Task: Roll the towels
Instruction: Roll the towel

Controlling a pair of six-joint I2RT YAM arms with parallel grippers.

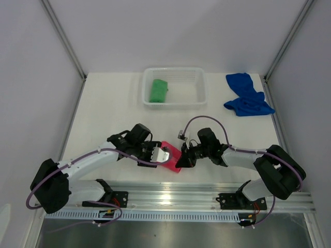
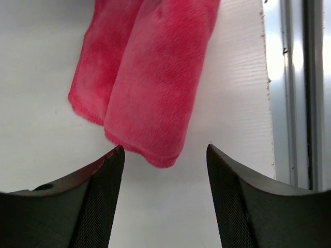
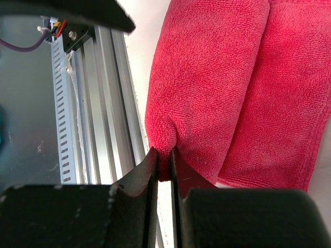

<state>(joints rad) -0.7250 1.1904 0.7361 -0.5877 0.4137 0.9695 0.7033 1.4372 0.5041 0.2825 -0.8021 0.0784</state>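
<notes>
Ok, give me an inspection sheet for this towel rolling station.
Surface: white table, no stains seen.
Job's things: green microfibre towel bundled in a white slotted plastic basket; royal blue microfibre towel crumpled far right; pink-red microfibre towel folded at the near edge.
Clutter: that basket only.
Grippers: left gripper open facing the pink-red towel; right gripper shut on its edge.
Cables: purple cable looped over the right arm.
Surroundings: white panel walls, aluminium rail.
</notes>
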